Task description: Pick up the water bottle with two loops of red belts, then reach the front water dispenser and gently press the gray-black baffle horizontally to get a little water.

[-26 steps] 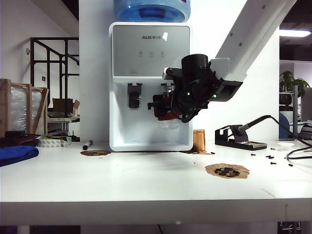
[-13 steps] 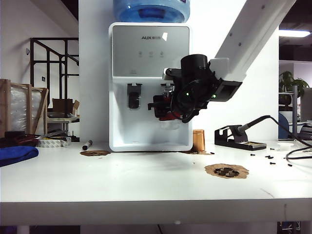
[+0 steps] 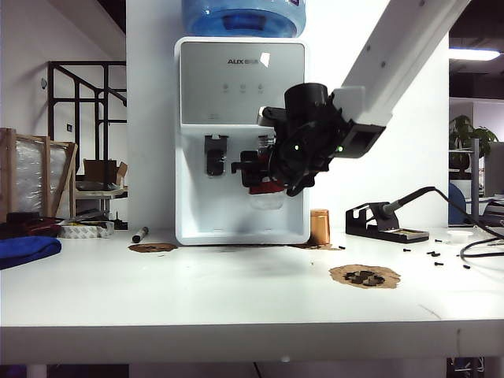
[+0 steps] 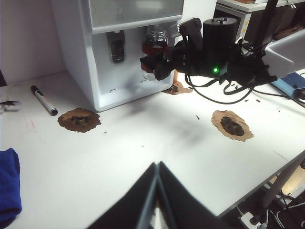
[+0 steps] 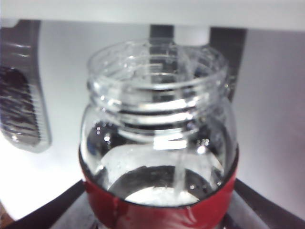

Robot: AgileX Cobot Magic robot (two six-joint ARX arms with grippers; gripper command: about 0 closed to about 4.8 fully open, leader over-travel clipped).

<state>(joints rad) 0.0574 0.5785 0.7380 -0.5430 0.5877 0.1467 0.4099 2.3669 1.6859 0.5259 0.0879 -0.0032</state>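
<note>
The water bottle (image 3: 266, 191), clear with red bands, hangs in front of the right tap of the white water dispenser (image 3: 240, 79). My right gripper (image 3: 264, 177) is shut on its body. In the right wrist view the bottle (image 5: 157, 138) fills the frame, its open mouth just under the dispenser's ledge, and dark fingers (image 5: 59, 207) flank its red band. A thin clear streak runs down inside it. One gray-black baffle (image 3: 215, 161) shows on the left tap; the one behind the bottle is mostly hidden. My left gripper (image 4: 157, 167) is shut and empty above the table, well back from the dispenser (image 4: 124, 52).
A copper-coloured cylinder (image 3: 320, 226) stands right of the dispenser's base. A soldering iron stand (image 3: 386, 220) and cable lie further right. Brown patches (image 3: 365, 276) mark the table, with a marker (image 3: 141, 234) and blue cloth (image 3: 27, 250) at left.
My right gripper, still holding the bottle, has edged slightly left at the right tap. The left arm has stayed still.
</note>
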